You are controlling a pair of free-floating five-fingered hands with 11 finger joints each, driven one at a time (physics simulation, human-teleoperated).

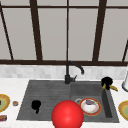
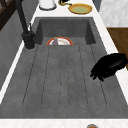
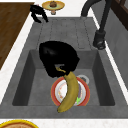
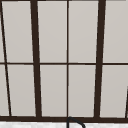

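Currently you are looking at the right hand (image 1: 107,82) holding a banana (image 3: 69,92) above the basin of the sink (image 1: 45,93); its fingers (image 3: 53,71) are curling round the stem end, and the fruit is hanging tilted downward from that grip. The banana is showing as a long curved body, yellow shading to olive-brown, with a smooth matte skin and a tapered lower tip. Below it to the left, a round plate (image 3: 55,88) is lying on the basin floor, white in the middle with an orange-red rim, and it is carrying a small purple-and-green item that you cannot identify. The left hand (image 1: 36,105) is hovering over the ribbed draining board, fingers (image 2: 96,73) hanging relaxed and gripping nothing. The sink is reading as dark grey with a speckled, stone-like texture, set in a white marbled counter (image 1: 10,86). A black curved faucet (image 1: 68,72) is standing at the back edge. A glossy red sphere (image 1: 67,115) is showing low in the front view. No writing is legible.
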